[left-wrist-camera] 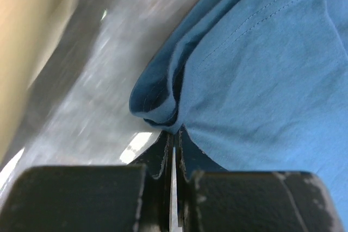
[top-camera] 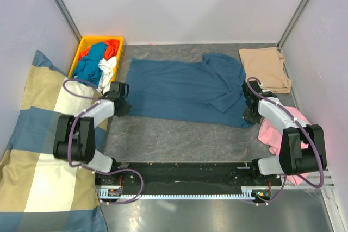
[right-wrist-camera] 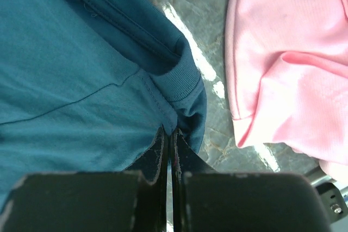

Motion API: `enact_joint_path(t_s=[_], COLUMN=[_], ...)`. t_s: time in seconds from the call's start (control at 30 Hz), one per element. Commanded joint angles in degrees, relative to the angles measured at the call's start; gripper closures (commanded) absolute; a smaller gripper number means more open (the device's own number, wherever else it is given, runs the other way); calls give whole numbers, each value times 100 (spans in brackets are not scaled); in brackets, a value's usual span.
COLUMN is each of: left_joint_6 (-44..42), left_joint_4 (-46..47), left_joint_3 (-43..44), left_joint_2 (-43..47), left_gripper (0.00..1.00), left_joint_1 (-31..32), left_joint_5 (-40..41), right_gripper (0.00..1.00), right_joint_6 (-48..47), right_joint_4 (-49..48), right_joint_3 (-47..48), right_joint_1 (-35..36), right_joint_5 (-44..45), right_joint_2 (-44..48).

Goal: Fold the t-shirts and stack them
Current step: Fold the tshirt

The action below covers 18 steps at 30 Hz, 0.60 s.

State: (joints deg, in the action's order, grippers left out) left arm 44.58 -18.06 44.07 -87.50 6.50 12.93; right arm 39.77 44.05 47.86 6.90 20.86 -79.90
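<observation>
The dark teal t-shirt [top-camera: 185, 88] lies spread across the middle of the grey marbled tabletop [top-camera: 179, 139]. It is mostly flat, with some bunching and overlapping folds toward its right end. Each arm has hold of it at one lower corner. In the overhead view the left hand [top-camera: 120, 107] sits at the shirt's lower-left edge. The left wrist camera shows that hand [left-wrist-camera: 173, 138] with its two fingers pressed together, and a rolled hem of the blue cloth [left-wrist-camera: 261, 80] is pinched at their tips. The right hand [top-camera: 249, 113] is at the shirt's lower-right corner. From its own wrist camera that hand [right-wrist-camera: 168, 135] is likewise clamped tight, its fingers meeting on the teal fabric [right-wrist-camera: 70, 80] just below a ribbed band.

A tan t-shirt [top-camera: 265, 69] lies folded in the upper right of the overhead frame, just beside the teal shirt's far right end. A pink garment [top-camera: 278, 129] lies crumpled at the right edge, partly under the right arm, and the right wrist view shows it [right-wrist-camera: 288, 52] close beside the teal shirt with a strip of bare tabletop between them. In the upper left a yellow bin [top-camera: 86, 44] holds a jumble of blue, white and orange clothes [top-camera: 98, 63]. A large checked cushion [top-camera: 32, 156] fills the left side of the frame, beside the left arm.
</observation>
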Motion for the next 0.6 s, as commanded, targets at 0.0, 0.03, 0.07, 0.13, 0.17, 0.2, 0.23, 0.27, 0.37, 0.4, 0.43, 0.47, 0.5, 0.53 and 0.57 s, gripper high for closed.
enact_joint_path(t_s=[0.0, 0.03, 0.07, 0.13, 0.17, 0.2, 0.23, 0.27, 0.37, 0.4, 0.43, 0.47, 0.5, 0.53, 0.57], left_joint_6=[552, 596, 657, 710, 745, 763, 780, 824, 877, 895, 912, 912, 921, 939, 956], left_joint_4=[-452, -496, -548, -689, -733, -812, -865, -909, -1111, -1181, -1260, -1322, -1392, -1454, -1585], left_joint_3=[-697, -890, -961, -1198, -1269, -1339, -1444, -1498, -1647, -1674, -1726, -1753, -1771, -1797, -1814], left_joint_2=[786, 918, 1146, 1402, 1507, 1734, 1832, 1929, 2254, 2316, 2473, 2553, 2624, 2764, 2852], left_gripper=[98, 98, 98, 98, 98, 98, 98, 98, 98, 98, 98, 98, 98, 98, 98], left_joint_1=[0, -9, 0, -9, 0, 0, 0, 0, 0, 0, 0, 0, -9, -9, 0], left_joint_5=[-53, -71, -71, -54, -54, -62, -71, -71, -62, -19, 8, 17, 60, 78, 87], right_gripper=[100, 100, 100, 100, 100, 100, 100, 100, 100, 100, 100, 100, 100, 100, 100], right_joint_6=[40, 101, 127, 171, 189, 207, 215, 259, 321, 321, 312, 312, 312, 303, 303], right_joint_4=[385, 420, 507, 621, 770, 824, 868, 990, 1201, 1220, 1228, 1289, 1316, 1334, 1377], right_joint_3=[-136, -127, -119, -84, -57, -57, -57, -40, -57, -66, -83, -92, -101, -118, -136], right_joint_1=[13, 14, 14, 31, 40, 49, 57, 57, 58, 57, 66, 66, 58, 57, 57], right_joint_5=[-144, -161, -170, -170, -118, -118, -135, -92, 5, 14, -12, -21, -21, -21, -12], right_joint_2=[194, 220, 246, 282, 325, 352, 396, 474, 659, 712, 747, 800, 818, 827, 870])
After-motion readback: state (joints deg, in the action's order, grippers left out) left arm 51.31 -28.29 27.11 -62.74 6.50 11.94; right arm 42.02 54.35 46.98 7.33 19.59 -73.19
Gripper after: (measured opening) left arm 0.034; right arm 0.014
